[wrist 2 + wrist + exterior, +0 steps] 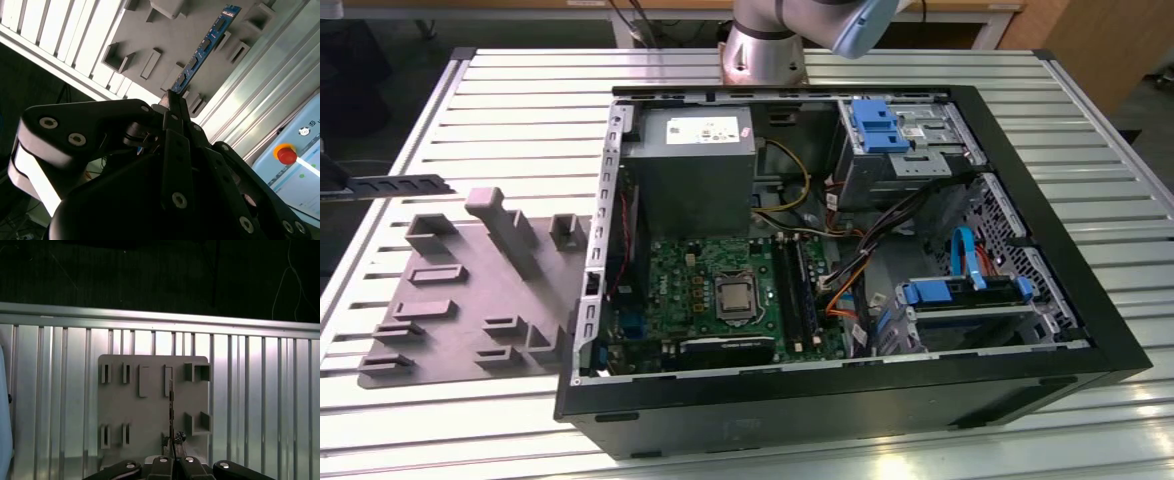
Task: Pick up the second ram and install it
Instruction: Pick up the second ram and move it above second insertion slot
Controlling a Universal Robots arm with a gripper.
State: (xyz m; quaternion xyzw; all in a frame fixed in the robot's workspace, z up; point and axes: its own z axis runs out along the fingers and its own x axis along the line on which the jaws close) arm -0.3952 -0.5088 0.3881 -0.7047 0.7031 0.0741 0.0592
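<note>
one ram (204, 48), a thin blue strip with dark chips in a row, juts from my gripper (173, 100), jaws pinching its near end. i see it edge-on in the first wrist view, grey tray (130, 415) beyond it on the slatted table (260, 390).

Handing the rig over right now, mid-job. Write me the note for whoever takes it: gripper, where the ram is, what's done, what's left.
Gripper: shut on the second ram, gripping it by one end.
Ram: held in the air above the grey tray, seen in both wrist views.
Done: pickup.
Left: the install. The stick is not yet in the motherboard slots inside the open case.
</note>
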